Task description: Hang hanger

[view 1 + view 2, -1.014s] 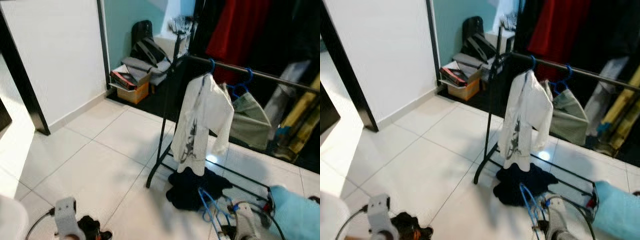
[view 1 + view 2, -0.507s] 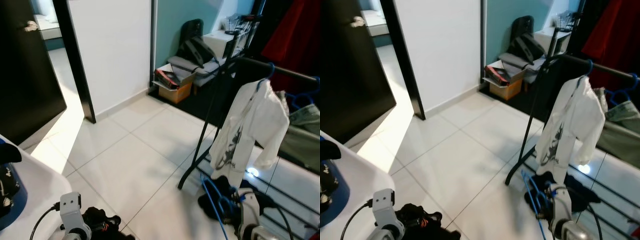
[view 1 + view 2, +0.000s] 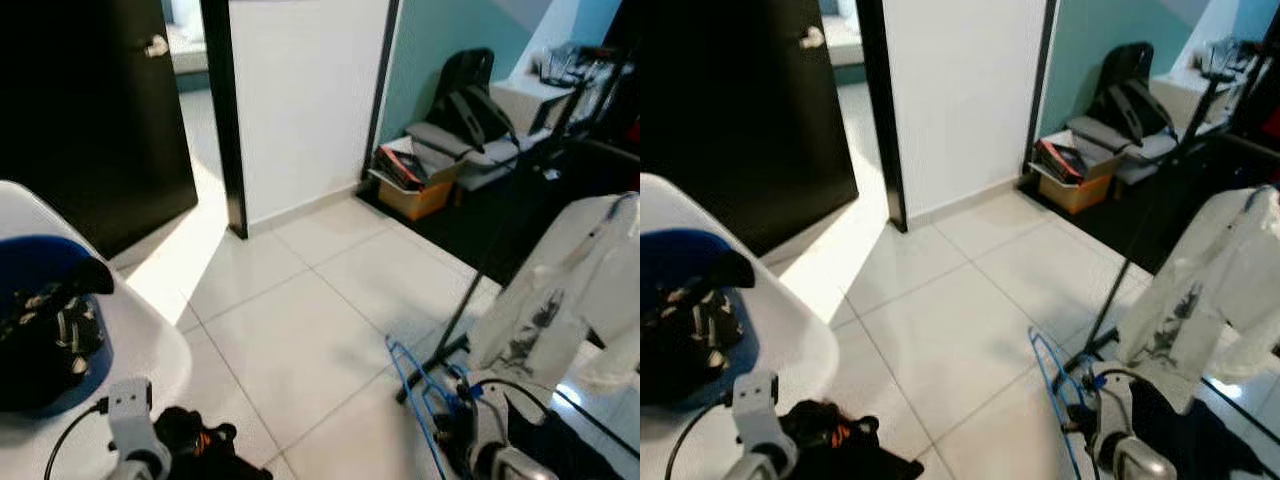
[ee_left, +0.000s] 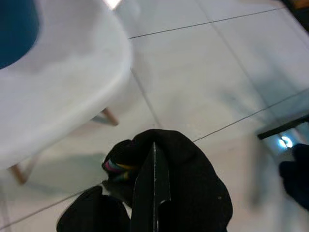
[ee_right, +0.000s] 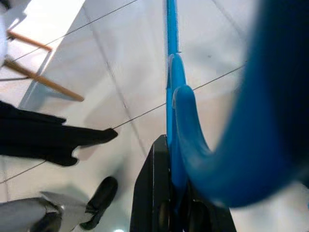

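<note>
From the left eye view, the right gripper (image 3: pixel 470 440) sits low at the robot's right with the blue hanger (image 3: pixel 412 372) sticking up and forward out of it, over the white tiled floor (image 3: pixel 300 330). The clothes rack (image 3: pixel 500 230) stands off to the right, a white shirt (image 3: pixel 560 290) already hanging from it, so the rack is near but off to one side rather than straight ahead. To the robot's left a white chair (image 3: pixel 130 320) holds a dark bundle on something blue, and beyond it a black door (image 3: pixel 90 110) stands by a white wall. The right eye view shows the same layout, with the left gripper (image 3: pixel 830 440) low and wrapped in a black garment (image 3: pixel 845 450). The left wrist view looks along fingers pressed together on that black cloth above the tiles, the chair's pale seat close by. The right wrist view shows the black fingers clamped on the hanger's blue plastic, its hook curving large and blurred in the foreground. As I read it, the hanger is picked up and carried but not hung; what remains is facing the rack, raising the hook to the rail and letting go.
</note>
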### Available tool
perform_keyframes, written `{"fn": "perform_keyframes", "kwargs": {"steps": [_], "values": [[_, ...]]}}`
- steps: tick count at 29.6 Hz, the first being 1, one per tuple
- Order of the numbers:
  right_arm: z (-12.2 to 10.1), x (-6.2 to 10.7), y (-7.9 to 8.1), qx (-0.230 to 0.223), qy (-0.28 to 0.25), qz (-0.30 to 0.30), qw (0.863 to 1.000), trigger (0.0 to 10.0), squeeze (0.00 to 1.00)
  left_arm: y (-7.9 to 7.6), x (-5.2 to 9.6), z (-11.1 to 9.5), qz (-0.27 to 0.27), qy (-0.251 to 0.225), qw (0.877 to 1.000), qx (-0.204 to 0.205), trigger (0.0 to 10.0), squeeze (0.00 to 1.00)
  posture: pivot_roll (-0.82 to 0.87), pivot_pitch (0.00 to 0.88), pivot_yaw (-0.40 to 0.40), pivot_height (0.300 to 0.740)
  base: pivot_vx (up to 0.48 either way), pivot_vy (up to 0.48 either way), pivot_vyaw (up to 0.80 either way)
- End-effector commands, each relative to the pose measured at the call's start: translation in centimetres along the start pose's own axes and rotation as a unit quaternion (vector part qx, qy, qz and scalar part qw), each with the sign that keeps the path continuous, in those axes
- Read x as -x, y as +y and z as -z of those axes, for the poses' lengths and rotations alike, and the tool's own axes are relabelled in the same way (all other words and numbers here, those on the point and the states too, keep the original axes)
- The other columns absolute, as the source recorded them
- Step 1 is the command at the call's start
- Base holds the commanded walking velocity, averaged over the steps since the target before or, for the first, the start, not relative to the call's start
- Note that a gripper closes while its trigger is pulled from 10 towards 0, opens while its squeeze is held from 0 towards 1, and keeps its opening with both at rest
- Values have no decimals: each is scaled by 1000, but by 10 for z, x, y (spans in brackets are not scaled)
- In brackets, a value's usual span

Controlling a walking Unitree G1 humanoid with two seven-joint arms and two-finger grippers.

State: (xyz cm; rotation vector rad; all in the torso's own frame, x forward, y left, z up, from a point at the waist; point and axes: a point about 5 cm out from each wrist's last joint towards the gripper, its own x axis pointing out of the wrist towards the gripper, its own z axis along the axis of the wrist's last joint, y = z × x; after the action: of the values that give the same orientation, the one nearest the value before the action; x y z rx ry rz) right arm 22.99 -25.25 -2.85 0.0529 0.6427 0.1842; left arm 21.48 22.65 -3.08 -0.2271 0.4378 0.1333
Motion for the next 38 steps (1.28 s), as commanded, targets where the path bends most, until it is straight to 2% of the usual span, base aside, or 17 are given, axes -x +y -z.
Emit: {"fn": "perform_keyframes", "kwargs": {"steps": [1, 5, 23, 38], "values": [[0, 2, -3, -10, -9, 8, 1000, 10000, 0, 1, 0, -1, 5, 4, 1000, -7, 10000, 0, 17, 0, -24, 740, 0, 0, 0], [0, 3, -6, -25, -11, 23, 999, 10000, 0, 2, 0, -1, 5, 6, 1000, -7, 10000, 0, 18, 0, -23, 740, 0, 0, 0], [-2, 5, -8, -25, -14, 19, 999, 10000, 0, 1, 2, -1, 7, 6, 1000, -6, 10000, 0, 32, 0, -44, 740, 0, 0, 0], [0, 6, -5, -6, -8, -3, 1000, 10000, 0, 1, 5, 0, 11, 7, 1000, -13, 10000, 0, 32, 0, -51, 740, 0, 0, 0]]}}
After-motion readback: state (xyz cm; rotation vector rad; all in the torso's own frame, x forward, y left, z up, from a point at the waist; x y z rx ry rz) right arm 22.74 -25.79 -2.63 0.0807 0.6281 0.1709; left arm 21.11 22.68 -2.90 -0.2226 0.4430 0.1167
